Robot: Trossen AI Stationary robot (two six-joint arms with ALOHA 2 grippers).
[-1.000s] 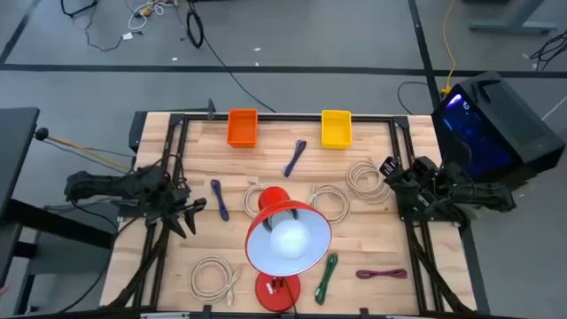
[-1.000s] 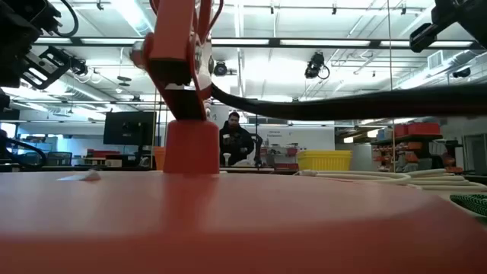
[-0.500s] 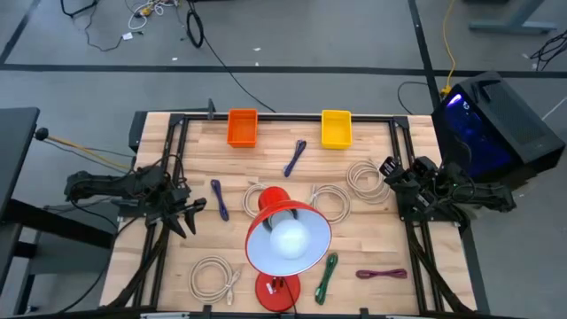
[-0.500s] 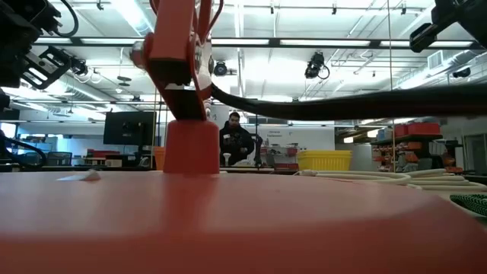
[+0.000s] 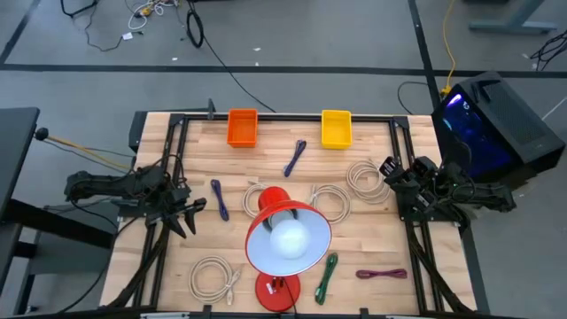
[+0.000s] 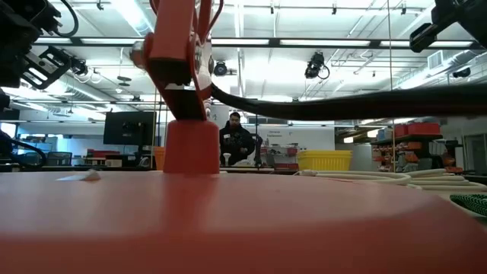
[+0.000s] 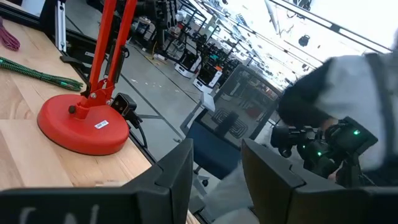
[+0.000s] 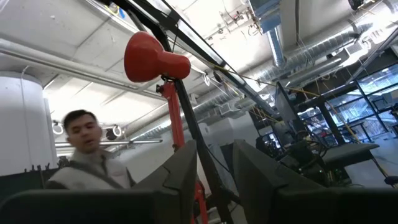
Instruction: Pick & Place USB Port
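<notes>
Hovering with fingers parted and empty, the left gripper [image 5: 190,215] should drop squarely over the purple cable [image 5: 219,199] just beside it.

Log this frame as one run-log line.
stage: idle, no cable picked | left gripper: open, empty, table's left edge | right gripper: open, empty, right edge | bins: orange, yellow

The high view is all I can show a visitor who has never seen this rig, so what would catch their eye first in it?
The red desk lamp dominates: its shade sits over the table's middle and its round base at the near edge. Behind it, an orange bin and a yellow bin line the far edge, with coiled cables scattered between. The left gripper and right gripper wait at the table's sides, both open and empty.
</notes>
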